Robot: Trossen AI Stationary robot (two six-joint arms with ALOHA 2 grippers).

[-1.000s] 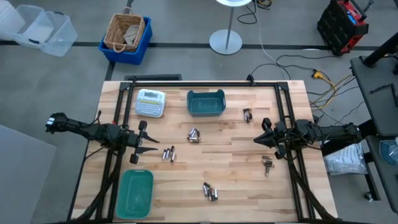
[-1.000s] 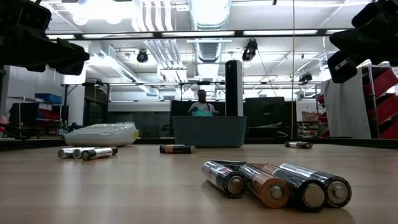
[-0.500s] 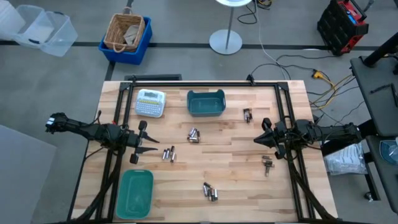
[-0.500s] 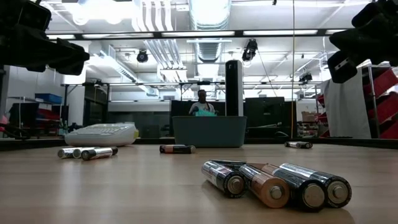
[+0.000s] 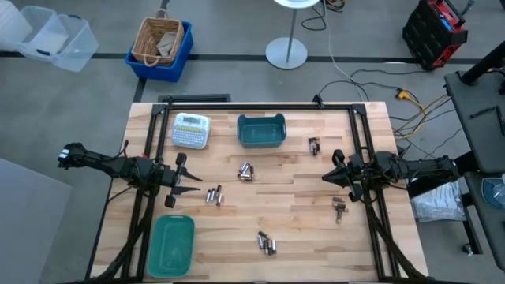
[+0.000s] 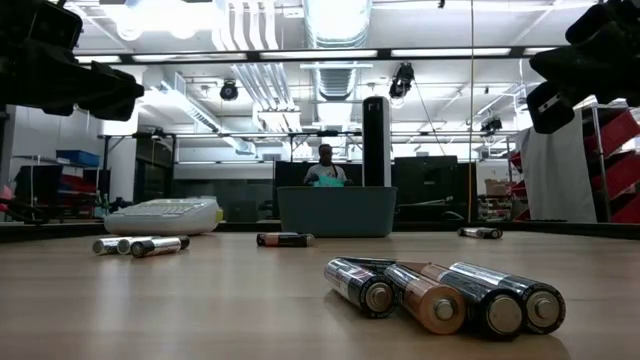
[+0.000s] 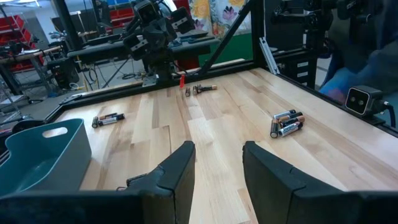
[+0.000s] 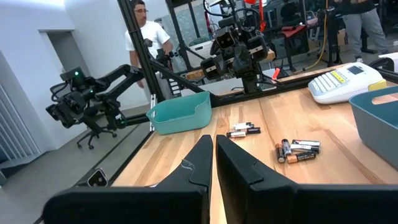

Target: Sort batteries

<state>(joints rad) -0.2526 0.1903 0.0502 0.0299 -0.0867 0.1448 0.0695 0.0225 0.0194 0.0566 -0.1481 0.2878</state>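
Note:
Batteries lie on the wooden table in small clusters: one at the middle (image 5: 245, 170), one left of it (image 5: 214, 195), one near the front edge (image 5: 267, 243) (image 6: 440, 295), and two toward the right (image 5: 314, 145) (image 5: 339, 207). My left gripper (image 5: 189, 180) (image 7: 217, 149) hovers open above the table's left side, beside the left cluster, with nothing between its fingers. My right gripper (image 5: 327, 175) (image 8: 213, 140) hovers shut above the right side and holds nothing.
A teal bin (image 5: 261, 130) stands at the far middle. A second teal bin (image 5: 171, 244) sits at the near left corner. A white label-maker (image 5: 191, 130) lies at the far left. Black frame rails (image 5: 359, 134) run along the table's sides. A person (image 6: 325, 165) stands beyond the table.

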